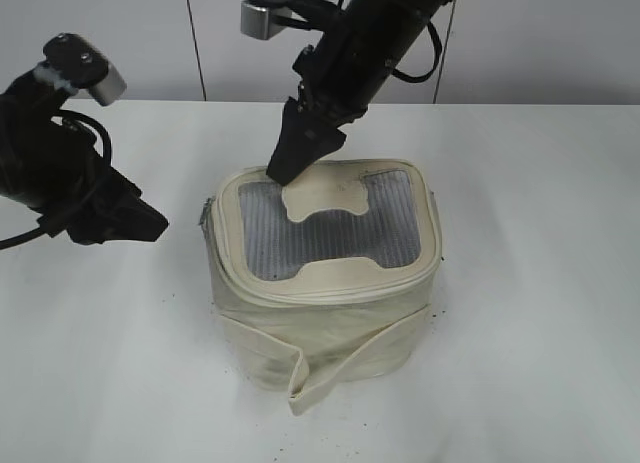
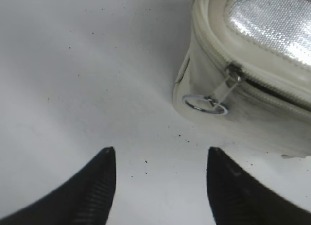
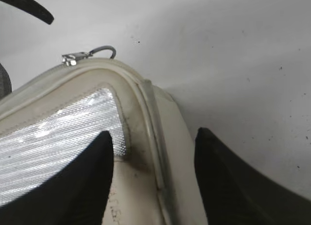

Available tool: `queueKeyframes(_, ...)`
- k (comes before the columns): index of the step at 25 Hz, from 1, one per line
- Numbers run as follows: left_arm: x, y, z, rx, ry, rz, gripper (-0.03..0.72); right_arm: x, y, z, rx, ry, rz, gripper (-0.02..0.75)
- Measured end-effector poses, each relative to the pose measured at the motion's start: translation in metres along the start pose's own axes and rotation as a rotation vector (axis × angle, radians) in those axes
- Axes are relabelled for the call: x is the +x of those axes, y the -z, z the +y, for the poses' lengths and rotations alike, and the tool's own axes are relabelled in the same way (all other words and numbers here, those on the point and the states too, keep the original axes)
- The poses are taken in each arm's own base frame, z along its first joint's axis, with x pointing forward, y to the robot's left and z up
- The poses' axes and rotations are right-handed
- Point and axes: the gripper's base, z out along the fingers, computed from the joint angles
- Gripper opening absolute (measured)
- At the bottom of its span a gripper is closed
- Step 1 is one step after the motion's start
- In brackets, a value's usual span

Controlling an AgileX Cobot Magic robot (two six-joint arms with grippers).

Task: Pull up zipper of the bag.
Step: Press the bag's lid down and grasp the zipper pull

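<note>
The cream bag (image 1: 330, 323) with a grey mesh top panel (image 1: 330, 228) stands in the middle of the white table. Its zipper track (image 2: 262, 81) runs round the top rim. A silver pull with a ring (image 2: 214, 99) hangs at the bag's left corner; it also shows in the right wrist view (image 3: 87, 54). My left gripper (image 2: 160, 186) is open and empty over bare table, short of the pull. My right gripper (image 3: 153, 157) is open, straddling the bag's back rim (image 3: 155, 132); in the exterior view it (image 1: 300, 158) touches the bag's back left edge.
A loose cream strap (image 1: 345, 368) wraps the bag's front and hangs down to the table. The white table (image 1: 540, 283) stretches out on both sides of the bag. A wall stands behind the table.
</note>
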Motion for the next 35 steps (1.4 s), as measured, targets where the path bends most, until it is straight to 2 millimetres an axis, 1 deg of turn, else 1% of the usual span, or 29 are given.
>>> queueKeyframes(2,0.000,0.000,0.000,0.000,-0.002,0.001,0.480,0.003,-0.006,-0.003,-0.009,-0.006,0.009,0.391)
queueKeyframes(4,0.000,0.000,0.000,0.000,-0.002,0.001,0.490,0.004,-0.009,-0.004,-0.014,-0.011,0.013,0.359)
queueKeyframes(5,0.000,0.000,0.000,0.000,-0.002,0.001,0.492,0.004,-0.009,-0.004,-0.016,-0.011,0.015,0.329)
queueKeyframes(8,0.000,0.000,0.000,0.000,-0.003,0.002,0.496,0.004,-0.010,-0.003,-0.025,-0.011,0.019,0.199)
queueKeyframes(10,0.001,0.000,0.000,-0.003,-0.014,0.008,0.495,0.005,-0.010,-0.002,-0.030,-0.011,0.023,0.094)
queueKeyframes(12,0.001,0.000,0.001,-0.009,-0.027,0.017,0.496,0.005,-0.010,-0.002,-0.032,-0.012,0.026,0.030)
queueKeyframes(15,0.002,0.000,0.000,-0.013,-0.053,0.031,0.512,0.005,-0.010,-0.002,-0.033,-0.013,0.026,0.019)
queueKeyframes(19,0.000,-0.002,-0.005,-0.008,-0.110,0.051,0.535,0.005,-0.010,-0.002,-0.033,-0.013,0.026,0.019)
queueKeyframes(24,-0.008,-0.008,-0.017,-0.018,-0.176,0.035,0.539,0.005,-0.010,-0.002,-0.033,-0.013,0.026,0.018)
queueKeyframes(29,-0.016,-0.011,-0.020,-0.073,-0.220,-0.003,0.540,0.005,-0.011,-0.003,-0.034,-0.013,0.027,0.018)
queueKeyframes(31,-0.016,-0.014,-0.022,-0.070,-0.232,0.002,0.547,0.005,-0.011,-0.003,-0.034,-0.013,0.027,0.018)
queueKeyframes(35,-0.015,-0.028,-0.027,-0.049,-0.254,0.030,0.549,0.005,-0.011,-0.003,-0.034,-0.014,0.027,0.018)
